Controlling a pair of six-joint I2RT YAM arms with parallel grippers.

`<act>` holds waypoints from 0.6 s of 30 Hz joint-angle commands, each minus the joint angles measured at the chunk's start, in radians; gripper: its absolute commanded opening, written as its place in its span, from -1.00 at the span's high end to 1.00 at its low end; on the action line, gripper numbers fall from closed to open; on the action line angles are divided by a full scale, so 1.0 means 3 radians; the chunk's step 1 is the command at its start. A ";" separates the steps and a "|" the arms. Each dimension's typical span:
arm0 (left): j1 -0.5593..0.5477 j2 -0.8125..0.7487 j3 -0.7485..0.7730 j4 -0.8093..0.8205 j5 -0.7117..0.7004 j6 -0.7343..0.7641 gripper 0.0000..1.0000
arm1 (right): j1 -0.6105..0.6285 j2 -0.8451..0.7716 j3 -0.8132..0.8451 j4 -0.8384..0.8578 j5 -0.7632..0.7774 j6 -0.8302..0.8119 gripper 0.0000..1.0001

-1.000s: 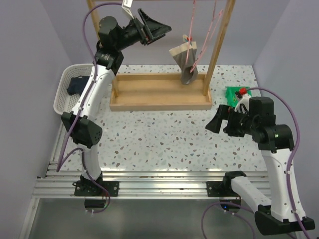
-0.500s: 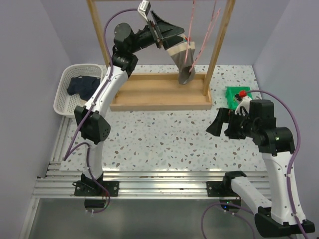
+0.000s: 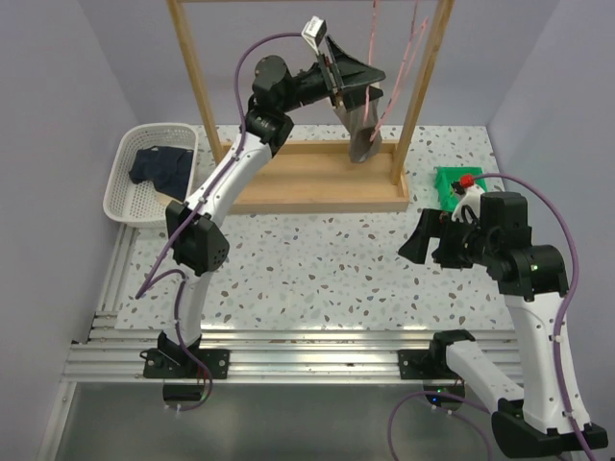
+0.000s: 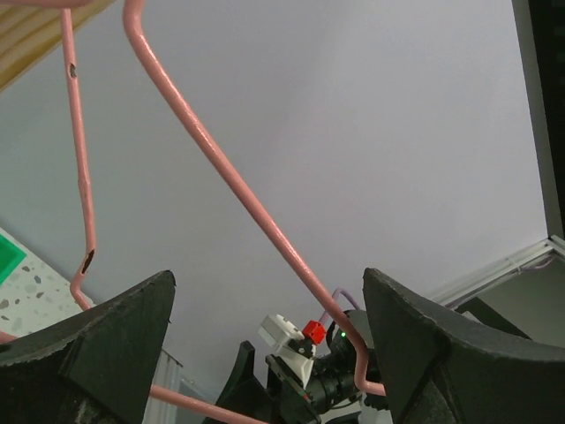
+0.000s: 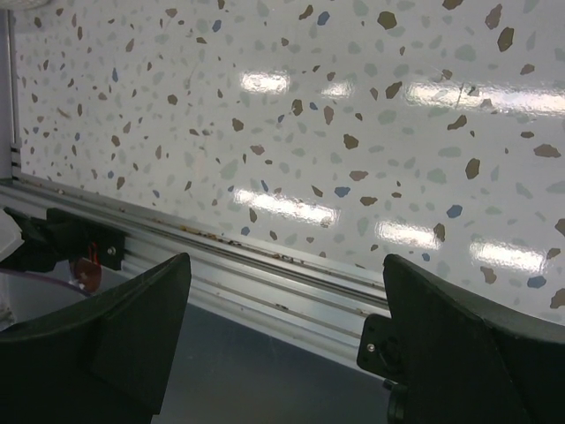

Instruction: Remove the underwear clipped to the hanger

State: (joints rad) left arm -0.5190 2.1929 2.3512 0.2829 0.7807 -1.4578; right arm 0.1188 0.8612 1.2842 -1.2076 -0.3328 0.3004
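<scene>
The grey underwear (image 3: 363,136) with its beige waistband hangs from the pink hanger (image 3: 373,38) inside the wooden rack. My left gripper (image 3: 371,77) is raised against the top of that cloth and hides its upper edge. In the left wrist view a pink hanger wire (image 4: 221,168) runs slantwise between the wide-apart fingers (image 4: 97,353); my left gripper (image 4: 269,344) is open and no cloth shows there. The navy underwear (image 3: 159,165) lies in the white basket (image 3: 123,163). My right gripper (image 3: 415,240) hovers open well above the table at the right, and it (image 5: 287,318) holds nothing in its own view.
The wooden rack has two upright posts (image 3: 421,86) and a shallow base tray (image 3: 307,181). A green tray stands on the table behind the right arm. An aluminium rail (image 5: 265,265) runs along the table's near edge.
My left arm has swung right from the rack's left post to the hanger, bringing its open gripper onto the top of the grey underwear. The right arm has hardly moved.
</scene>
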 commanded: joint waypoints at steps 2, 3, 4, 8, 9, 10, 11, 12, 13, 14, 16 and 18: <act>0.0007 -0.0018 0.0144 0.0166 -0.0143 -0.0116 -0.67 | 0.0023 -0.0063 -0.0037 0.0016 -0.0036 -0.0076 -0.82; 0.0012 -0.0018 0.0149 0.0177 -0.0193 -0.0116 -0.58 | 0.0023 -0.0063 -0.0037 0.0016 -0.0056 -0.0076 -0.81; 0.0007 -0.0023 0.0165 0.0177 -0.0214 -0.0121 -0.40 | 0.0028 -0.0068 -0.0042 0.0016 -0.0066 -0.0081 -0.77; 0.0007 -0.0023 0.0190 0.0202 -0.0276 -0.0146 -0.04 | 0.0033 -0.0063 -0.0027 0.0037 -0.0092 -0.0081 -0.69; 0.0007 -0.0023 0.0195 0.0208 -0.0301 -0.0157 0.00 | 0.0049 -0.0053 -0.0011 0.0037 -0.0107 -0.0076 -0.67; 0.0007 -0.0023 0.0201 0.0223 -0.0322 -0.0177 0.05 | 0.0049 -0.0038 -0.0001 0.0042 -0.0107 -0.0086 -0.65; 0.0012 -0.0023 0.0221 0.0228 -0.0342 -0.0187 0.05 | 0.0049 -0.0033 0.0009 0.0042 -0.0113 -0.0086 -0.64; 0.0012 -0.0003 0.0241 0.0228 -0.0368 -0.0192 0.04 | 0.0054 -0.0023 0.0035 0.0042 -0.0113 -0.0086 -0.64; 0.0007 0.0002 0.0262 0.0208 -0.0378 -0.0198 -0.17 | 0.0069 -0.0012 0.0050 0.0042 -0.0108 -0.0096 -0.64; 0.0007 0.0007 0.0272 0.0192 -0.0383 -0.0198 -0.31 | 0.0074 0.0008 0.0060 0.0042 -0.0097 -0.0096 -0.64; 0.0012 0.0007 0.0267 0.0167 -0.0398 -0.0193 -0.52 | 0.0095 0.0023 0.0091 0.0037 -0.0082 -0.0101 -0.64; 0.0007 -0.0003 0.0252 0.0172 -0.0424 -0.0193 -0.54 | 0.0115 0.0044 0.0116 0.0037 -0.0067 -0.0112 -0.63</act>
State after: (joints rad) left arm -0.5190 2.2005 2.3859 0.2989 0.6746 -1.5085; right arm 0.1429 0.8639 1.2758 -1.2072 -0.3355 0.2924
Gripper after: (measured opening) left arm 0.762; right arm 0.818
